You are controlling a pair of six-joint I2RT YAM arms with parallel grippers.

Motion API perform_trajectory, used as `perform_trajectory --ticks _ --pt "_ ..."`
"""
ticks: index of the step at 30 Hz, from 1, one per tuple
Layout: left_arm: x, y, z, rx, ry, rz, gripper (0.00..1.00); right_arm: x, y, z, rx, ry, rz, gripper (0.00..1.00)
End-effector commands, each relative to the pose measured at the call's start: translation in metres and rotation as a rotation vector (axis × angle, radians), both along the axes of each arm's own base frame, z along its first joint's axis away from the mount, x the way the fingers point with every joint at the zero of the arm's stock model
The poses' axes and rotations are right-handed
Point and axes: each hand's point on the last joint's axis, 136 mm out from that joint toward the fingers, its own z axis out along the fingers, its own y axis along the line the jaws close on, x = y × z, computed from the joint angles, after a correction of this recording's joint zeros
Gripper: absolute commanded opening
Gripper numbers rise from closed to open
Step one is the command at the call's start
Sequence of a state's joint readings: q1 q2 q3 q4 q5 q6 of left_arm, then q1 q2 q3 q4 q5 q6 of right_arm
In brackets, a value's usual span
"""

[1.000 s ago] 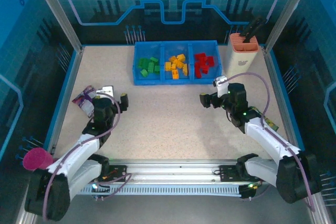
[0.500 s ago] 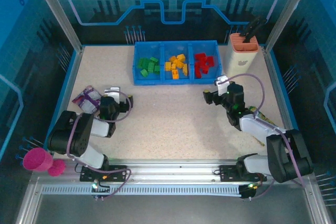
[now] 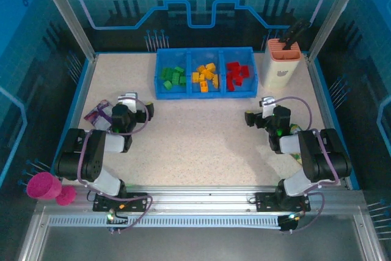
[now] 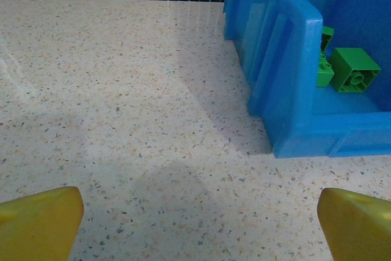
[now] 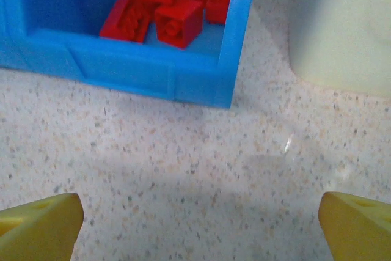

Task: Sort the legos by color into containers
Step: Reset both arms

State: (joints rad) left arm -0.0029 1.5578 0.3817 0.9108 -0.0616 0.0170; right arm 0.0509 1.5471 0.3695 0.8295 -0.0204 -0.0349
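Since 1 s ago both grippers have come down lower, and the right gripper (image 3: 252,119) is drawing away from the bin tray (image 3: 204,95).

Top view: left gripper (image 3: 142,113) and right gripper are both hanging spread and empty, low over the table (image 3: 195,145). Green legos (image 3: 174,77), orange-yellow legos (image 3: 205,76) and red legos (image 3: 237,73) are lying in separate compartments, L to R. Sort looks done.

Left wrist: left gripper (image 4: 195,230) is standing wide apart, w/ green legos (image 4: 353,69) lying behind the bin tray wall (image 4: 293,71).

Right wrist: right gripper (image 5: 198,230) is standing wide too, w/ red legos (image 5: 177,19) piled near the front wall (image 5: 153,71) and the holder (image 5: 342,22) just beside the tray.

Handling, est.: bricks are prob. light, rigid and slick. Pinch across flat side walls, not the studs.
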Motion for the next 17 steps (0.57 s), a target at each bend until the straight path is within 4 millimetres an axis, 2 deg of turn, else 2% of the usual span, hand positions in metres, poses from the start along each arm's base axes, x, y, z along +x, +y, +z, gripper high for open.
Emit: perform_trajectory --ticks 1,17 --pt "0.0016 -0.0022 0.0039 -0.022 -0.009 -0.014 0.99 0.0144 -0.0014 0.0276 0.028 -0.094 -0.002 1.00" --pt "0.0015 -0.0022 0.0039 -0.024 -0.009 -0.013 0.99 0.0144 -0.0001 0.0266 0.019 -0.093 -0.007 1.00"
